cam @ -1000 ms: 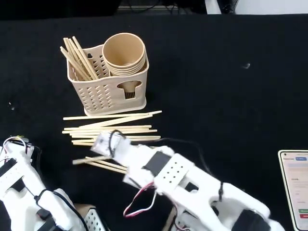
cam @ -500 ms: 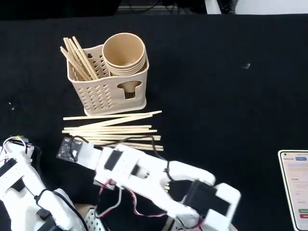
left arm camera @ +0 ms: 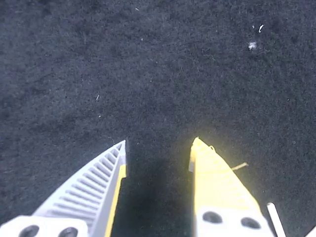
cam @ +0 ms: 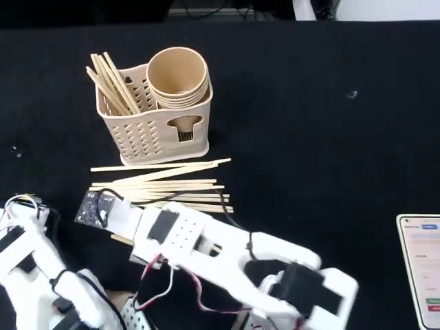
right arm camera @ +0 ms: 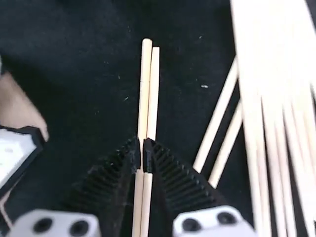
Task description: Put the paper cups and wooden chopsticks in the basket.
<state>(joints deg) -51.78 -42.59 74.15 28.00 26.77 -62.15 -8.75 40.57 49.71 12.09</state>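
We see the paper cups (cam: pixel 177 72) stacked one inside another in the basket (cam: pixel 152 134), standing upright at its right side in the high view; a bundle of upright chopsticks (cam: pixel 108 82) leans in its left end. Just in front of the basket, loose chopsticks (cam: pixel 161 183) lie roughly parallel on the black tabletop (cam: pixel 309 151), close together and partly overlapping.

The right gripper (right arm camera: pixel 142 145) is pressed together above a pair of 2 chopsticks (right arm camera: pixel 148 84), which lie side by side, touching, and run out past its tips (we cannot tell whether they rest on the tabletop or hang just above it); the loose chopsticks pass beside them. In the high view the right arm (cam: pixel 206 247) stretches from the lower right toward the near edge of the loose chopsticks.

The left gripper (left arm camera: pixel 158 145) hangs over bare tabletop, its tips spread apart with nothing between them.

A phone (cam: pixel 421 265) lies at the right edge, well apart from the basket.
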